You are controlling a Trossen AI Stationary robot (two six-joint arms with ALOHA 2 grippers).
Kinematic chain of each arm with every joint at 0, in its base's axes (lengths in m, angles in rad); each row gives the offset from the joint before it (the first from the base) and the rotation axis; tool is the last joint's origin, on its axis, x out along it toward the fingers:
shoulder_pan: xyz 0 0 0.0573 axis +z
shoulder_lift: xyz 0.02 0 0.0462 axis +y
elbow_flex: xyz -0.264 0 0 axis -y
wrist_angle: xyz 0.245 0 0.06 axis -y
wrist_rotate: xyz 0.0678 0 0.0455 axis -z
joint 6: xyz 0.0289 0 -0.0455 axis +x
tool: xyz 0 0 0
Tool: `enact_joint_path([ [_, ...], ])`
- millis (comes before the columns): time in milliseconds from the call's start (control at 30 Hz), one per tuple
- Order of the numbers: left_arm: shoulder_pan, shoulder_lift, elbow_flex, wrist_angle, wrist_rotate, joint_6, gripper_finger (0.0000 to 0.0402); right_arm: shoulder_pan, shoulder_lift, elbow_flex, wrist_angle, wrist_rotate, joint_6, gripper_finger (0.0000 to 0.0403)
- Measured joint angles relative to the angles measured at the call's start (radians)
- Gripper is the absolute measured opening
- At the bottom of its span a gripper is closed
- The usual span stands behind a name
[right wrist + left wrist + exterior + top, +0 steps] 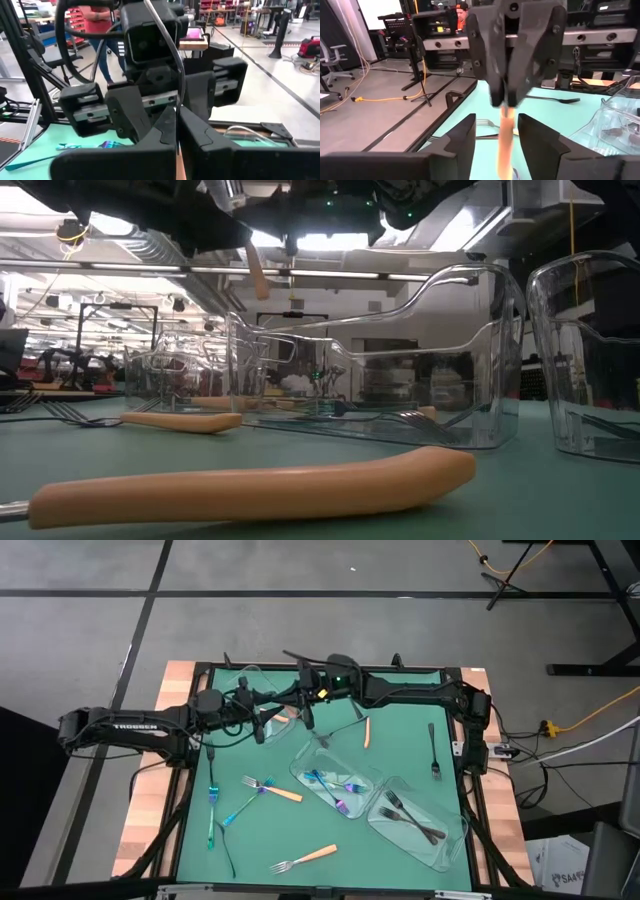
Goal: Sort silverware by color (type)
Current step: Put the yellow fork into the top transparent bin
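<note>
- High view: Above the far middle of the green tabletop (200, 840), the left end effector (262, 726) and right end effector (306, 712) meet, apparently for a hand-to-hand transfer. Two clear plastic rectangular trays hold sorted pieces: the middle tray (330, 780) the iridescent blue-purple utensils (335, 785), the near-right tray (420, 825) the dark grey-black forks (410, 815). A third clear tray (250, 690) sits beneath the arms. Loose orange-handled forks (305, 858) lie near the front, more blue pieces (212, 805) to the left, and a dark fork (434, 752) to the right.
- Low view: An orange handle (250, 490) lies on the mat nearest the camera, unsorted; another orange-handled piece (258, 275) hangs in the air beneath the arms, so it is carried rather than resting.
- Left wrist view: The left end effector's fingers (465, 140) stand wide on either side of an orange-handled utensil (506, 135), not yet touching it; the right end effector (509, 97) is clamped on its upper end, likely steadying it for the handover.
- Right wrist view: The right end effector's fingers (165, 130) are pressed together on that orange handle (179, 167), facing the left arm.
</note>
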Motion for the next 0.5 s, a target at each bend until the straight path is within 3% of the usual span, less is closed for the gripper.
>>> enact_joint_path([
  [367, 0.0, 0.0, 0.0, -0.001, 0.002, -0.002, 0.0031, 0.0, 0.0, 0.0, 0.008, -0.007, -0.001, 0.0],
  [500, 0.0, 0.0, 0.0, -0.001, 0.001, -0.002, 0.0016, 0.0, 0.0, 0.0, 0.007, -0.008, -0.002, 0.0],
])
